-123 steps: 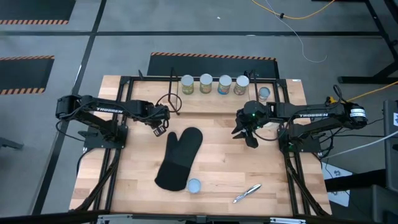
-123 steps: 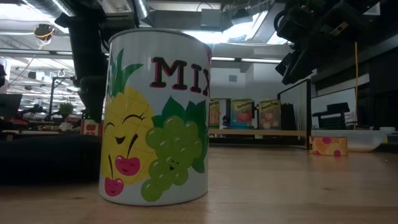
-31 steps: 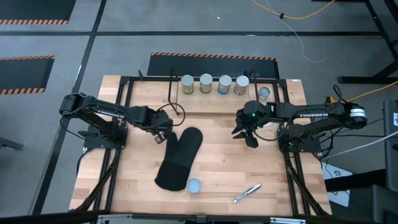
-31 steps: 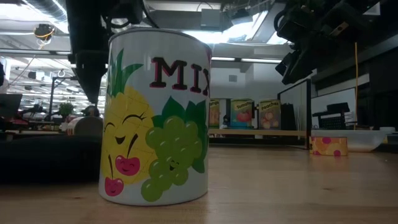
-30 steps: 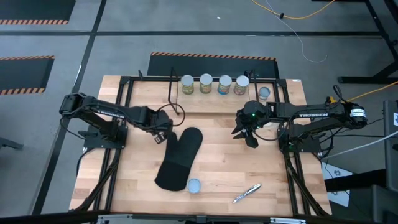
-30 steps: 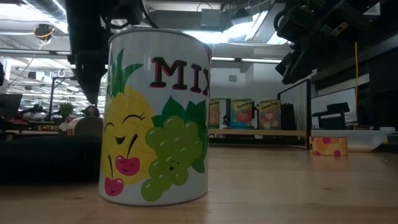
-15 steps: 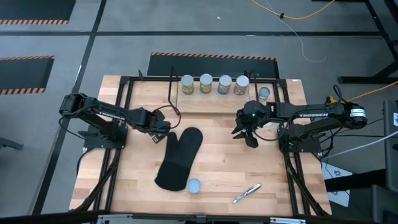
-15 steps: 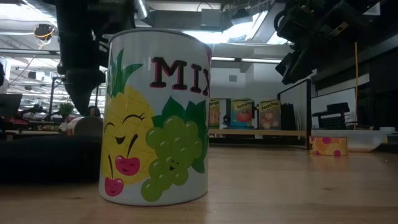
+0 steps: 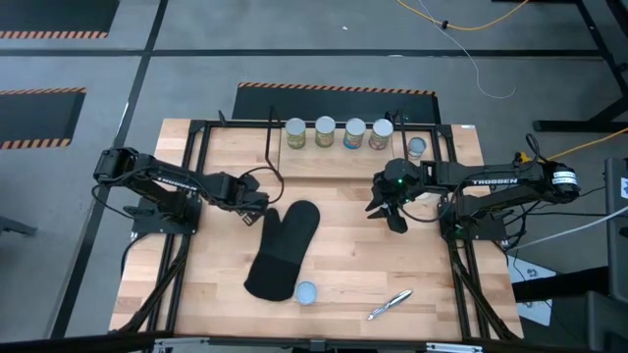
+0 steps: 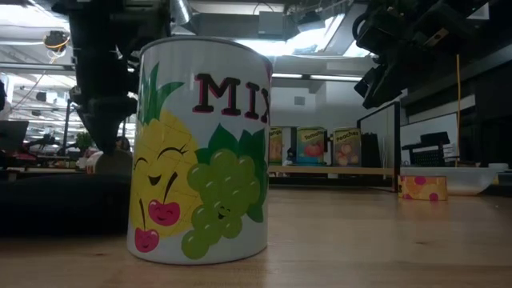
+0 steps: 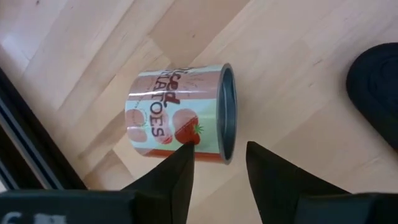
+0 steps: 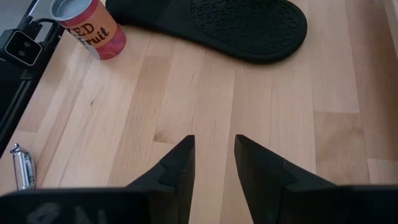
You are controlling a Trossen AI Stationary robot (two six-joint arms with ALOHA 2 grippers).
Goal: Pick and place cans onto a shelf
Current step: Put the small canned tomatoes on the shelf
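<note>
A tomato can [image 11: 180, 115] lies on its side on the table, beside the thumb of a black oven mitt [image 9: 285, 250]. My left gripper [image 11: 217, 163] hangs open just above it, a finger over each side of its rim end; in the low view the gripper [image 10: 104, 120] stands over that can [image 10: 112, 162]. Several cans [image 9: 339, 131] stand upright in a row on the shelf [image 9: 339, 150]. A mixed-fruit can [image 9: 306, 291] stands near the front edge. My right gripper [image 9: 392, 211] waits open above bare wood at mid-right.
Another can [image 9: 416, 147] sits to the right of the shelf. A silvery pen-like item [image 9: 390, 304] lies near the front right. Black frame rods [image 9: 201, 157] run along both sides of the table. Bare wood lies between the mitt and the right arm.
My left gripper has shifted a little toward the table's left edge. The tomato can has turned; the other things have stayed where they were.
</note>
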